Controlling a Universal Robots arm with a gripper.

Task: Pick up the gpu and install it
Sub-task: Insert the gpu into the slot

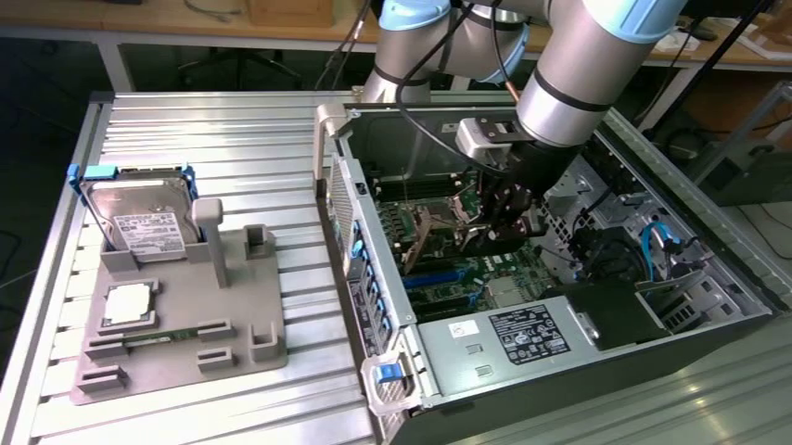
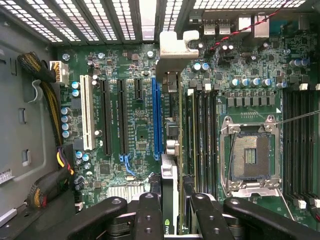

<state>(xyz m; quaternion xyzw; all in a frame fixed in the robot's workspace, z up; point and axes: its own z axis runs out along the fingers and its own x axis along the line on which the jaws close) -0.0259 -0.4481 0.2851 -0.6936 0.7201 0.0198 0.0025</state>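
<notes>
The gpu [image 2: 170, 167] hangs edge-on inside the open computer case [image 1: 371, 241], its silver end bracket [image 2: 175, 47] toward the vented rear wall. My gripper [image 2: 172, 212] is shut on the card, with black fingers [image 2: 149, 217] on both faces. The card sits just above the green motherboard [image 2: 135, 125], alongside the long blue slot [image 2: 158, 120]; I cannot tell whether it touches the board. In the exterior view my gripper [image 1: 502, 218] reaches down into the middle of the case with the dark card [image 1: 495, 241] below it.
A grey fixture [image 1: 236, 357] on the slatted table at the exterior view's left holds a silver hard drive [image 1: 143, 218], a square chip [image 1: 128, 304] and a memory stick [image 1: 167, 338]. In the case are the open processor socket [image 2: 250, 155], cable bundles [image 2: 45, 85] and the power supply [image 1: 526, 334].
</notes>
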